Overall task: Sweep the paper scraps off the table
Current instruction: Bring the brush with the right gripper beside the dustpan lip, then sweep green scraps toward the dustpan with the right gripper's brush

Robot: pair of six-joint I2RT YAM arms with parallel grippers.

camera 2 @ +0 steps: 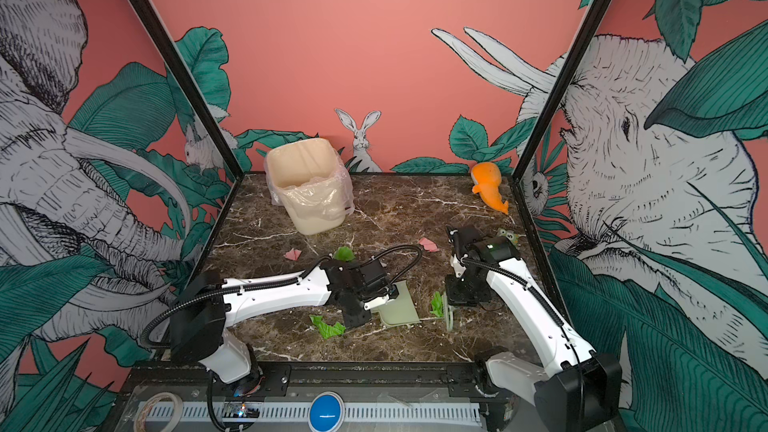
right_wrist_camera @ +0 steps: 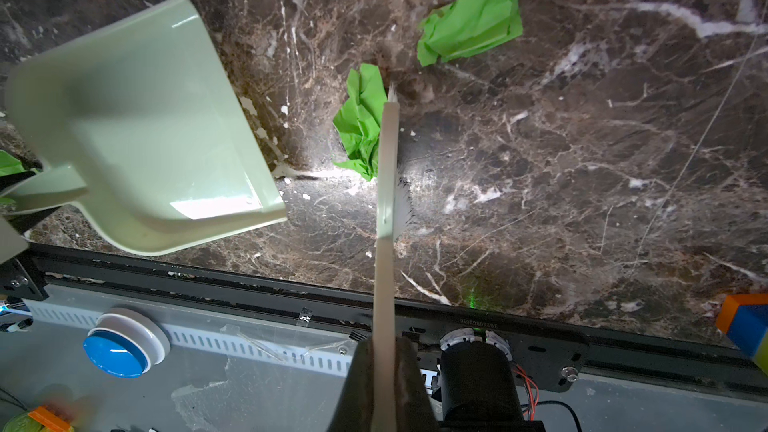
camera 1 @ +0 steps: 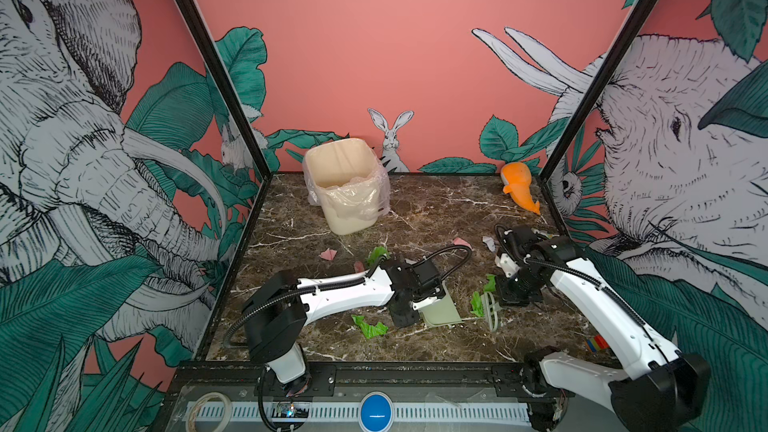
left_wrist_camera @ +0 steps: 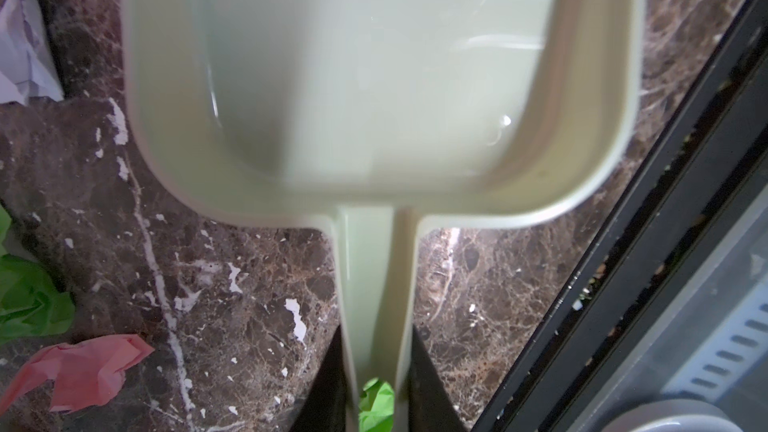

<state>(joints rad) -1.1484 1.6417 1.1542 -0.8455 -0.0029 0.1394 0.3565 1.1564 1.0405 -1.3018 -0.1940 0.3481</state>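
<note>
- A robot test cell in a lab: printed jungle panels [camera 1: 390, 76] (elephants, a rabbit, big leaves) hang on a black metal frame [camera 1: 216, 76] around a marble-pattern tabletop [camera 1: 436, 209].
- A left arm [camera 1: 345, 292] and a right arm [camera 1: 602, 305], both white and black, stand mounted at the front rail [camera 1: 415, 371].
- Past that rail sit a blue push button [camera 1: 376, 411], a slotted cable duct [camera 1: 436, 413] and a tape roll [camera 1: 208, 409]; bare red wires [right_wrist_camera: 525, 384] show in the right wrist view.
</note>
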